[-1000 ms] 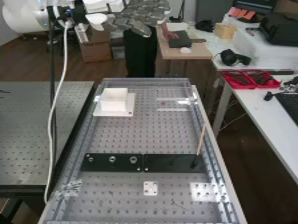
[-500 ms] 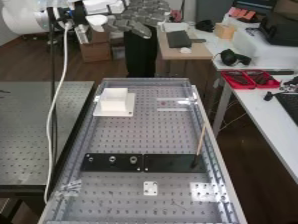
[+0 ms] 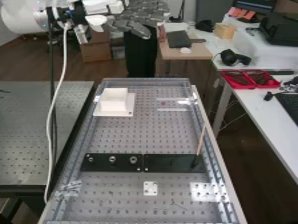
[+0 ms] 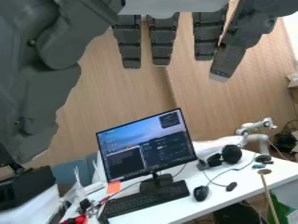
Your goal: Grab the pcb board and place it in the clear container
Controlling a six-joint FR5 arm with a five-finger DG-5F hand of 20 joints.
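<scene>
The dark grey hand [image 3: 140, 19] is at the upper left in the high view, high up and beyond the bench's far end, its fingers extended. In the wrist view the hand [image 4: 163, 40] has straight fingers that stand apart, with nothing held between them and the thumb. A clear, see-through piece [image 3: 174, 104] with a small red spot lies at the far right of the perforated bench; I cannot tell whether it is the container. Near the bench's middle front lies a small white plate with holes [image 3: 150, 188], which I cannot identify as the board.
A white block on a square base [image 3: 114, 102] stands at the bench's far left. Black plates [image 3: 112, 162] cross the bench, with a thin stick [image 3: 201, 140] rising at their right end. Red trays [image 3: 249, 79] sit on the right table. The wrist view shows a monitor [image 4: 145, 146].
The arm and hand have hardly moved. On the brown table behind, the dark flat thing has turned and shows more of its surface than one second ago.
</scene>
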